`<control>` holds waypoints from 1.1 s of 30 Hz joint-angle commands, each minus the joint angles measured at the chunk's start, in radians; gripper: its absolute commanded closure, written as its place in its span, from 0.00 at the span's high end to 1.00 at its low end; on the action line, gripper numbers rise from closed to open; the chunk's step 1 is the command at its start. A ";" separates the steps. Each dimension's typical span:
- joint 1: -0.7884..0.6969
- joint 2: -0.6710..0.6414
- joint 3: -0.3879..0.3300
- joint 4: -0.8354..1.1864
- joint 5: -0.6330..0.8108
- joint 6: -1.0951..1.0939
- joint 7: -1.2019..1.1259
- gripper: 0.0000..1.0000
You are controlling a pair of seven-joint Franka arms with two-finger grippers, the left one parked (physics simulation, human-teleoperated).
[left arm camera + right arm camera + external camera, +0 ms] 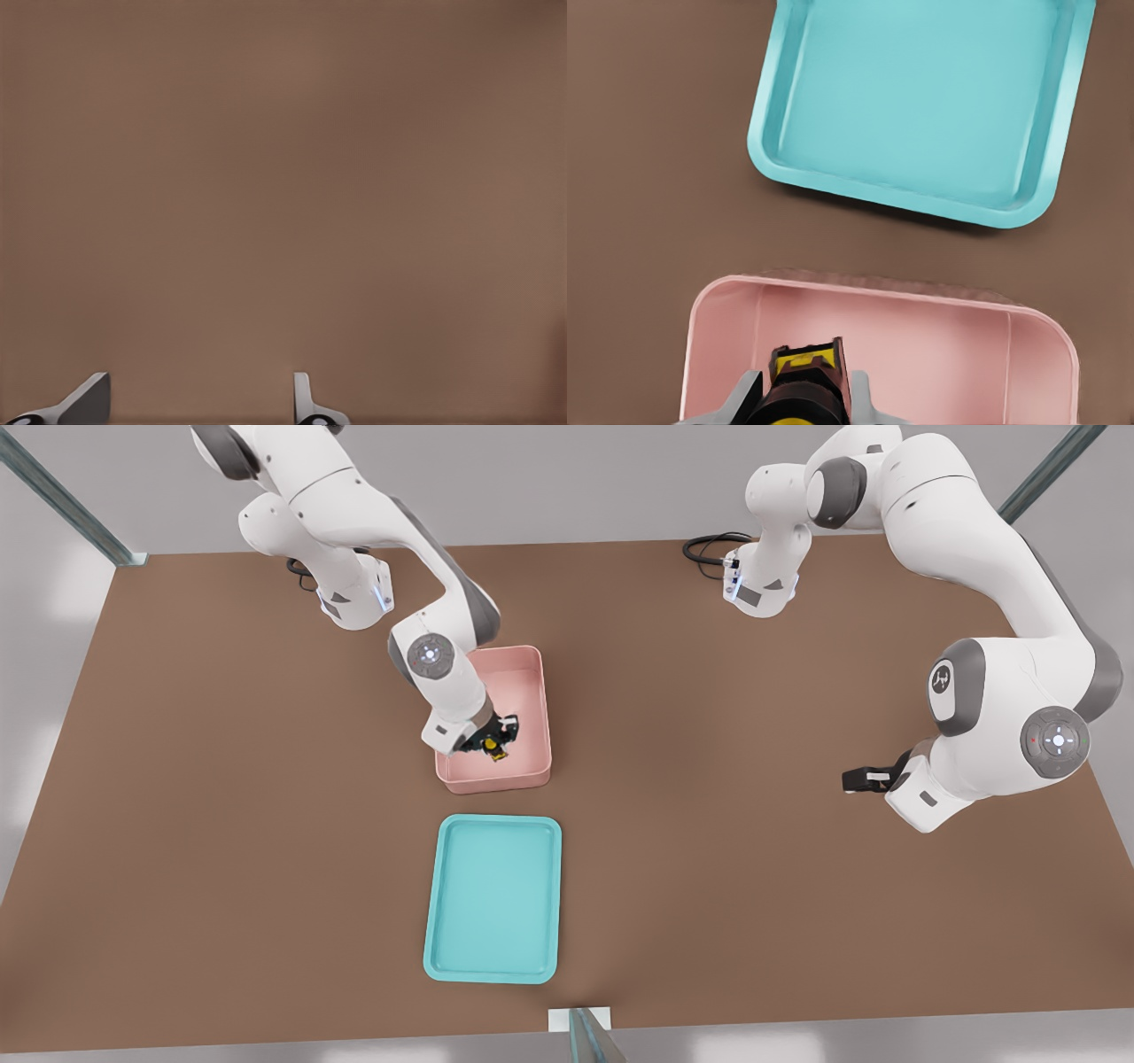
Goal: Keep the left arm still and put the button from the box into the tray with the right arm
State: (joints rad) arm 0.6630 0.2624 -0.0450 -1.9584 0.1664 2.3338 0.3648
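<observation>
I see the black two-finger tool clamped on the tiny yellow-capped black button, mid-frame inside the pink plastic box; shallow turquoise tray lies below it.

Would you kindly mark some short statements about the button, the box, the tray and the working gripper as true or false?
1. The gripper is over the pink box. True.
2. The button lies in the turquoise tray. False: it sits between the gripper's fingers, above the box's inside.
3. The tray holds nothing. True.
4. The box and the tray touch each other. False: a strip of bare brown table separates them.
5. The button's cap is red. False: it is yellow, on a black body.
</observation>
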 commanded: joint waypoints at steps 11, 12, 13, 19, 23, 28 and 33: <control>-0.039 0.448 -0.130 0.596 0.116 -0.123 -0.317 0.41; -0.056 0.485 -0.130 0.636 0.116 -0.120 -0.346 0.41; -0.092 0.535 -0.131 0.683 0.116 -0.113 -0.401 0.41; -0.114 0.724 -0.098 0.828 0.116 0.013 -0.368 0.40; -0.120 0.733 -0.087 0.851 0.122 0.013 -0.348 1.00; -0.128 0.468 -0.102 0.940 0.220 -0.539 -0.343 1.00; -0.301 0.115 -0.213 0.874 -0.042 -0.972 -0.503 1.00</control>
State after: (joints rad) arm 0.3900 0.4149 -0.2343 -1.0884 0.2280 1.7430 0.0662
